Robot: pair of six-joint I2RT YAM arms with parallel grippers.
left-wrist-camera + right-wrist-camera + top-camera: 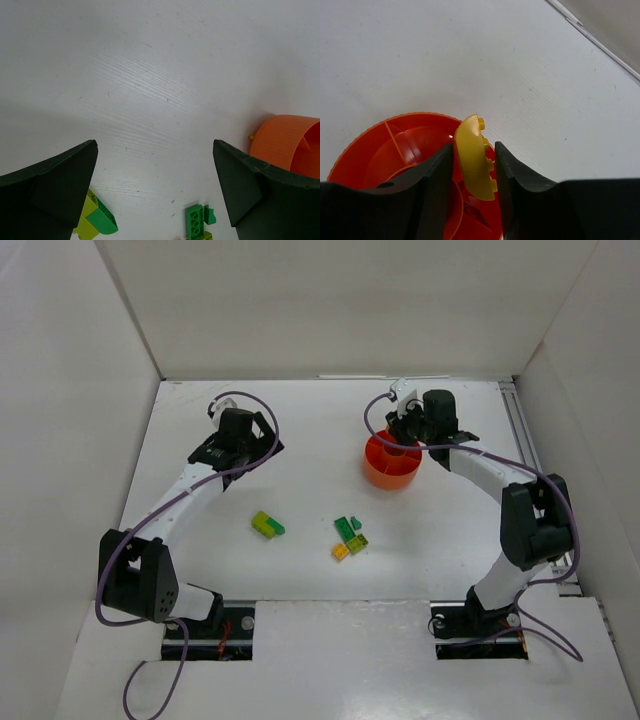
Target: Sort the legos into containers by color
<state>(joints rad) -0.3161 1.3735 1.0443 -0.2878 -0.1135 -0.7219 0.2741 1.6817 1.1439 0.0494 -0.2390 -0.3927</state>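
The orange dish (385,472) stands at the back right of the table, split into compartments (395,145). My right gripper (474,150) hangs over its rim. A yellow curved lego (471,162) stands upright between the fingers, leaning on the left one, with a thin gap to the right one; the jaws are slightly parted. My left gripper (154,150) is wide open and holds nothing, above bare table at the back left (250,445). A lime-and-green lego cluster (266,525) (95,220) lies mid-table. Green legos (348,528) (195,220) and a yellow one (340,552) lie right of it.
White walls close in the table on the left, back and right. A metal rail (525,440) runs along the right edge. The orange dish (282,142) shows at the right of the left wrist view.
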